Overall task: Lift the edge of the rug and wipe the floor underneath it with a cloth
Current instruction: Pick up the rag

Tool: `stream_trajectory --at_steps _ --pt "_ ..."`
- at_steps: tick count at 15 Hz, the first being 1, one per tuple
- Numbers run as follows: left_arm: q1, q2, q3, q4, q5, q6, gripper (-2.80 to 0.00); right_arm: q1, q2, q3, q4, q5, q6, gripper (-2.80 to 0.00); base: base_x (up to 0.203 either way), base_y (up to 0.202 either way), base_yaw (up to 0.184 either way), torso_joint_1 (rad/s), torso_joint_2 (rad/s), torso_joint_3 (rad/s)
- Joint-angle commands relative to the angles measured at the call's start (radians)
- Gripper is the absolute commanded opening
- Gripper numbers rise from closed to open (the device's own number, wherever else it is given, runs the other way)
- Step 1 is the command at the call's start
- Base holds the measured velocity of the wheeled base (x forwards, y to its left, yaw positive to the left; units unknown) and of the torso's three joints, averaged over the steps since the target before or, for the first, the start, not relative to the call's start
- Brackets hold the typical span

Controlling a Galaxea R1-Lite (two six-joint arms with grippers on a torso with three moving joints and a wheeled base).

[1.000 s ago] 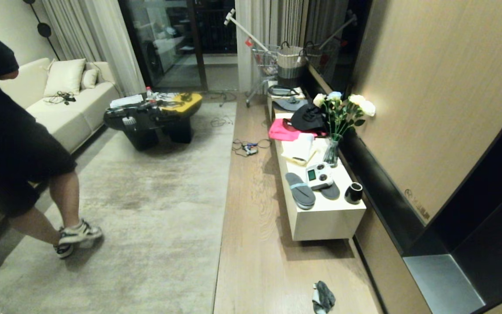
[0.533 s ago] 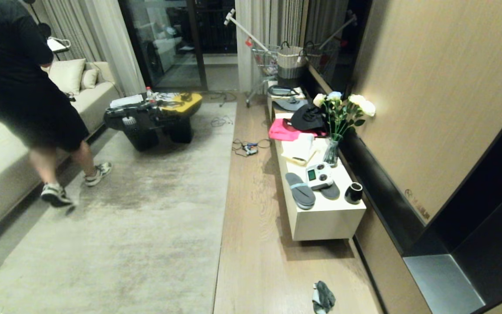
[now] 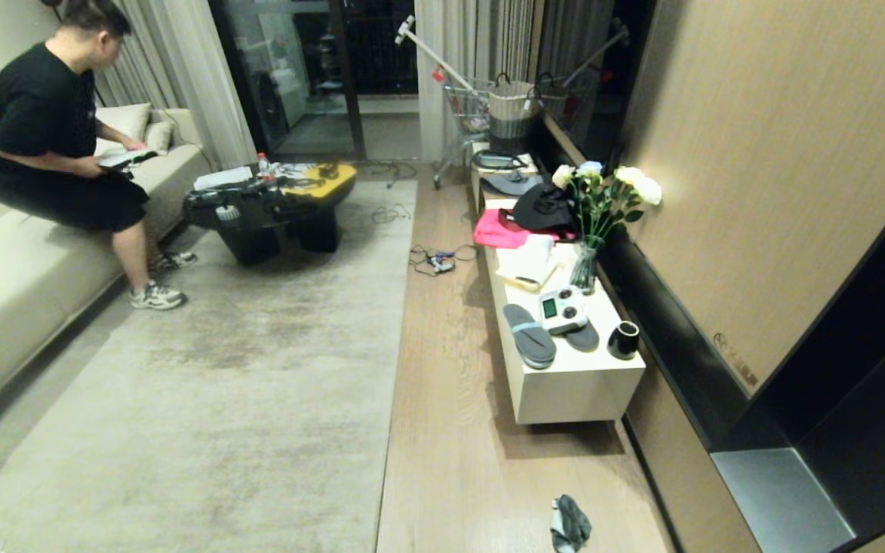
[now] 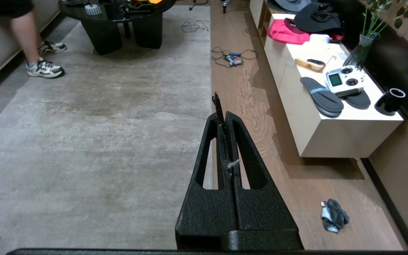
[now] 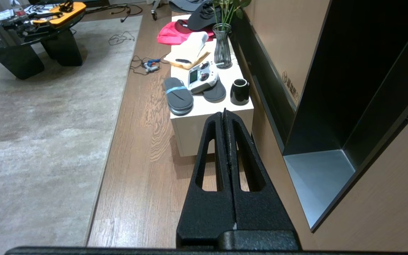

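The pale grey rug lies flat; its straight rug edge (image 3: 395,369) runs away from me beside a strip of wood-plank floor (image 3: 450,430). The cloth (image 3: 569,524), a crumpled dark rag with a pale patch, lies on the planks near me, right of the rug and short of the cabinet's end. Neither arm shows in the head view. My left gripper (image 4: 221,113) hangs shut and empty high over the rug edge (image 4: 209,88), with the cloth (image 4: 334,215) off to its right. Shut and empty too, my right gripper (image 5: 224,113) is held above the floor (image 5: 143,170) near the cabinet.
A white low cabinet (image 3: 565,392) along the right wall carries slippers, a controller, a black mug and a vase. Cables (image 3: 435,259) lie on the planks further on. A black coffee table (image 3: 266,211) stands on the rug. A person (image 3: 58,146) sits on the sofa, far left.
The person has walked from the near left across the rug to the sofa and sat down. The rug, the cloth and the view itself have not shifted.
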Motion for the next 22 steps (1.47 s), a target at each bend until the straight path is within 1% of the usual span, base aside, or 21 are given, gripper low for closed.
stream_trajectory --at_steps 1,10,12,14,22 --pt "0.000 0.000 0.000 0.000 0.001 0.000 -2.80 0.000 0.002 0.000 0.001 -0.001 0.000 -2.80 0.000 0.000 0.000 0.000 0.00 0.000" --pt "0.001 0.000 0.000 0.000 0.001 0.000 -2.80 0.000 0.002 0.000 0.000 -0.001 -0.003 -2.80 0.000 0.000 0.000 0.000 0.00 0.000" --pt "0.000 0.000 0.000 0.000 0.001 0.000 -2.80 0.000 0.000 0.000 0.003 0.002 -0.019 -2.80 0.000 0.000 0.000 0.000 0.00 0.000" --pt "0.002 0.000 0.000 0.000 0.001 0.000 -2.80 0.000 0.000 0.000 0.004 0.002 -0.061 -2.80 0.000 0.000 0.000 0.000 0.00 0.000" --pt "0.002 0.000 0.000 0.000 0.001 0.000 -2.80 0.000 0.000 0.000 0.004 0.011 -0.082 -2.80 0.000 0.000 0.000 0.000 0.00 0.000"
